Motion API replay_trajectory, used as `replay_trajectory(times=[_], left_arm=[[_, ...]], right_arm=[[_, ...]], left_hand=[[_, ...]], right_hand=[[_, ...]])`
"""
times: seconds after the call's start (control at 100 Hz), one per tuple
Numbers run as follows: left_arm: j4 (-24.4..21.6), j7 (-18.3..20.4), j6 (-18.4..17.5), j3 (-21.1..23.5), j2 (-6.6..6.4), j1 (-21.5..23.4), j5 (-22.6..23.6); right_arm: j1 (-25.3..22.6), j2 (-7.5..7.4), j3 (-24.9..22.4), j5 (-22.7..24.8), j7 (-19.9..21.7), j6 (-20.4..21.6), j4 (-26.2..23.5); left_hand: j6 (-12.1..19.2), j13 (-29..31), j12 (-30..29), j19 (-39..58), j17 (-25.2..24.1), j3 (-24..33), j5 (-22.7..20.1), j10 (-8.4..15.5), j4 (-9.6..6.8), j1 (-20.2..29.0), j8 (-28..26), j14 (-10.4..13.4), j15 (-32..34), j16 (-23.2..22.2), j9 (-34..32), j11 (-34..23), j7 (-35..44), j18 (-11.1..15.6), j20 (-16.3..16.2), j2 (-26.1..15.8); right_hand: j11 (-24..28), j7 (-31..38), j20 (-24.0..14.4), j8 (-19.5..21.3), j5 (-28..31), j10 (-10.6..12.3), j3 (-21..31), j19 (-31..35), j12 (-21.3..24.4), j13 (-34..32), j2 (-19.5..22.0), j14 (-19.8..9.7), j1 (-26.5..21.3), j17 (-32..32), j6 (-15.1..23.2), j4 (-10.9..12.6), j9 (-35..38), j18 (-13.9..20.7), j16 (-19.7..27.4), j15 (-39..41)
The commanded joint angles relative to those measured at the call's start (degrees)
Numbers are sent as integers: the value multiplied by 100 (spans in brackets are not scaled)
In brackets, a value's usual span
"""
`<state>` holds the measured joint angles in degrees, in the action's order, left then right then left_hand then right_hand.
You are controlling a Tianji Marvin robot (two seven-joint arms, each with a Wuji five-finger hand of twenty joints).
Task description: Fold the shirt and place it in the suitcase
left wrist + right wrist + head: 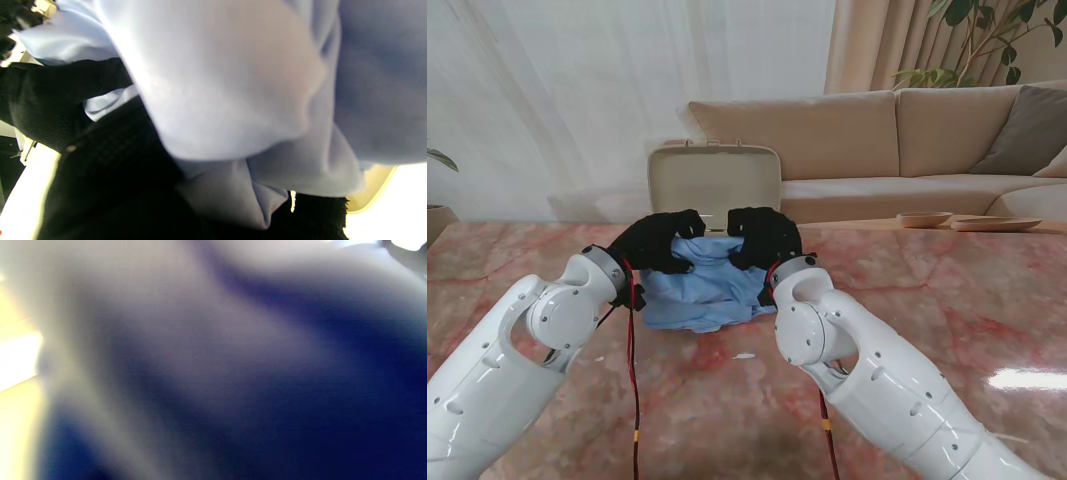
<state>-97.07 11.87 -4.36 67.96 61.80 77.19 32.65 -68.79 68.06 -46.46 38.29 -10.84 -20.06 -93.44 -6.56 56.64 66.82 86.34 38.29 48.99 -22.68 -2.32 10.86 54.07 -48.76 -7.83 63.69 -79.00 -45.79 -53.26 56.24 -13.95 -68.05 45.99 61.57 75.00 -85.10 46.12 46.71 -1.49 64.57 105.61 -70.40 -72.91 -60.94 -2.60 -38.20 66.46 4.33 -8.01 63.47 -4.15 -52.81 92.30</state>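
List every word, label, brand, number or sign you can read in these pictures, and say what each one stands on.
None can be read in any view.
Light blue shirt: no print or tag shows; both wrist views show only plain or blurred fabric.
Beige suitcase: its raised lid bears no visible lettering or logo.
Left hand and right hand: plain black gloves, no markings.
White arm shells: no markings visible.

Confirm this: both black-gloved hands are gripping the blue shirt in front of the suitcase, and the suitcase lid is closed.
One detail is wrong: the suitcase lid is open, standing upright behind the shirt, as the stand view shows. The rest holds: the left hand and the right hand both grip the blue shirt in front of the suitcase.
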Motion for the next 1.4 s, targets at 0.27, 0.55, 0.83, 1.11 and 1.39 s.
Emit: replay_trajectory(times=[0.27, 0.55, 0.83, 1.11, 1.39], left_arm=[[817, -649, 220, -169, 154, -548, -97], [1478, -1021, 283, -435, 291, -992, -351], [2115, -1251, 243, -695, 411, -1308, -661], [2912, -1448, 48, -1023, 564, -1575, -1089], [3585, -1553, -163, -1342, 697, -1885, -1357]], right_arm=[[684, 319, 348, -606, -24, -261, 620], [1121, 544, 542, -1175, -65, -379, 1113], [1370, 702, 725, -1568, -77, -234, 1653], [1493, 794, 875, -1843, -15, 1, 2182], [1673, 903, 1005, -2098, 67, 117, 2643]], left_hand=[[168, 508, 108, 362, 39, 1127, -111, 338, -715, 690, -60, 470, 587, -121, -382, -250, 35, -33, -189, -216], [165, 492, 146, 325, -11, 1081, -85, 330, -663, 710, -58, 456, 561, -140, -359, -226, 50, -58, -223, -238], [138, 465, 146, 300, -28, 1002, -43, 326, -589, 725, -45, 450, 519, -138, -329, -197, 56, -55, -244, -275], [124, 397, 121, 239, -111, 859, 7, 312, -497, 781, -17, 429, 447, -119, -269, -169, 59, -65, -246, -345], [101, 231, 74, 93, -333, 367, 68, 260, -265, 963, 70, 309, 257, -91, -151, -51, 38, -120, -243, -526]], right_hand=[[289, 460, -330, 109, 135, -280, 740, 1281, -279, -274, 306, -591, -540, 255, 330, 594, 237, 224, -172, 328], [289, 461, -466, 110, 85, -272, 648, 1418, -267, -274, 386, -577, -545, 304, 338, 589, 175, 289, -148, 276], [301, 467, -111, 112, 42, -261, 599, 1061, -242, -273, 431, -557, -549, -11, 340, 602, 154, 167, -130, 258], [307, 477, -485, 115, 44, -245, 599, 1436, -223, -273, 431, -544, -534, 318, 352, 590, 139, 289, -125, 249], [317, 480, 3287, 110, 48, -205, 611, 110, -183, -270, 430, -474, -521, -305, 401, 532, 107, -408, -71, 191]])
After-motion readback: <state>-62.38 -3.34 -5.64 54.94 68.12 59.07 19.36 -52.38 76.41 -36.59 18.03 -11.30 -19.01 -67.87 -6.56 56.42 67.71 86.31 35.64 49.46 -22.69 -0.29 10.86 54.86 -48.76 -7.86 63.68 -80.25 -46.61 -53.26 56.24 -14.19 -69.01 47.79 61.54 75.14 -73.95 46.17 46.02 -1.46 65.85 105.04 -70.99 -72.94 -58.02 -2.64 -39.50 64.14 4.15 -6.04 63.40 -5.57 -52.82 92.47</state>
